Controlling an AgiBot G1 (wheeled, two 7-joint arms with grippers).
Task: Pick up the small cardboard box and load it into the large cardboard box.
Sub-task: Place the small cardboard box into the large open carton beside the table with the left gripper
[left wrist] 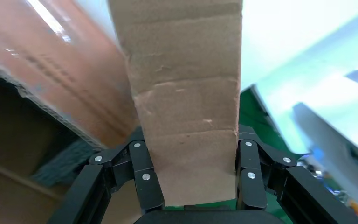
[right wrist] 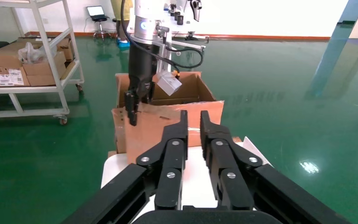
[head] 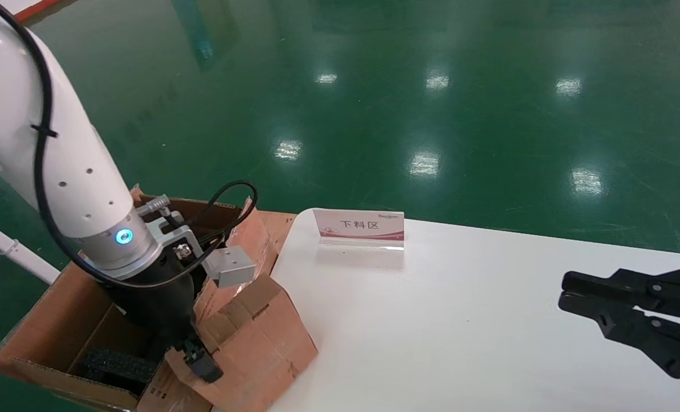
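My left gripper [head: 202,361] is shut on the small cardboard box [head: 254,337], a reddish-brown carton held tilted at the white table's left edge, over the large cardboard box's right wall. In the left wrist view both fingers [left wrist: 142,163] press the carton's sides [left wrist: 186,93]. The large cardboard box [head: 48,320] stands open on the floor left of the table, with black foam [head: 116,363] inside and a taped flap [left wrist: 51,60] raised. My right gripper [head: 565,290] is parked over the table's right side, empty, its fingers close together with a narrow gap.
A white table [head: 460,320] carries a small standing sign [head: 358,224] at its far left. The right wrist view shows a white shelf cart [right wrist: 32,60] with cartons beyond the large box [right wrist: 200,91]. Green floor surrounds everything.
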